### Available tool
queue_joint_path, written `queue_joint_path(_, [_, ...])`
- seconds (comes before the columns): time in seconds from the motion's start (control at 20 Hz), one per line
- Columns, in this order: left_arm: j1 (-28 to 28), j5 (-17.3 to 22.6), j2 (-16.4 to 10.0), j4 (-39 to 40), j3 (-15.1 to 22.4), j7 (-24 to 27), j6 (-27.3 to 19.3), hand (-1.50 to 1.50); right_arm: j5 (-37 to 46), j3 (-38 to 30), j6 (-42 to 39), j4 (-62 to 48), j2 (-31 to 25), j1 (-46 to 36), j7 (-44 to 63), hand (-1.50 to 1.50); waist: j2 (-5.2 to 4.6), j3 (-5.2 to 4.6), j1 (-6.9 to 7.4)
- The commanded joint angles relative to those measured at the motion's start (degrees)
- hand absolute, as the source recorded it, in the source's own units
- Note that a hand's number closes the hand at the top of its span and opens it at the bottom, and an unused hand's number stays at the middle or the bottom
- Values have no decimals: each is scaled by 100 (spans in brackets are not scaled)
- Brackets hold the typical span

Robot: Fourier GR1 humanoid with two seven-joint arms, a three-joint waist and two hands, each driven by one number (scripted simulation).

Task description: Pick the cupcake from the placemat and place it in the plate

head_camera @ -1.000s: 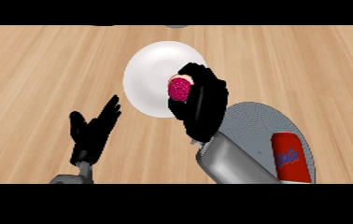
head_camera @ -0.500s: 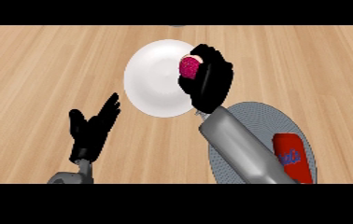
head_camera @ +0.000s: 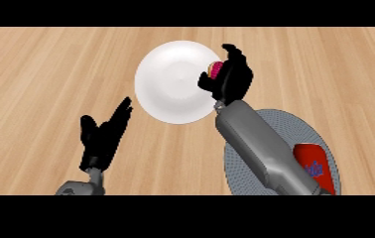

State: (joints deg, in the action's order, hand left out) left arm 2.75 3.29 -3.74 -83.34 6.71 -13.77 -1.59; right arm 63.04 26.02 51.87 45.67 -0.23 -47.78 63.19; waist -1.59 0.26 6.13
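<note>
While it hangs over the plate (head_camera: 170, 86) rim, right hand (head_camera: 233, 79) grips cupcake (head_camera: 217, 68) | left hand (head_camera: 102, 139) relaxed

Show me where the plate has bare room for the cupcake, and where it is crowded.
The plate is bare across its centre and left half, bordered there only by counter. Its right rim is crowded: the right hand, curled round the cupcake, hangs there. The left hand rests open below the plate's left; the placemat lies lower right.
</note>
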Motion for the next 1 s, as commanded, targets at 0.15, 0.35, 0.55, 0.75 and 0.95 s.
queue_joint_path(0.15, [169,92,30,231,-27,-115,108,0,-1792,217,760,-621,22,-182,-943,-150,-82,-7,103])
queue_joint_path(0.35, [60,-57,79,134,69,-78,-13,0,-2214,278,1475,-366,22,-199,-1748,-150,-35,-2,21])
queue_joint_path(0.55, [94,94,0,150,-93,-107,75,0,-2609,69,2125,-97,21,-308,-2127,-150,-10,-4,-65])
queue_joint_path(0.75, [-142,64,33,120,-102,53,19,0,-3316,65,2365,118,21,-14,-2701,-150,43,-10,-225])
queue_joint_path(0.95, [-166,45,-70,-16,-241,-73,-82,0,-4311,439,2205,1010,21,693,-3446,-150,65,-5,-318])
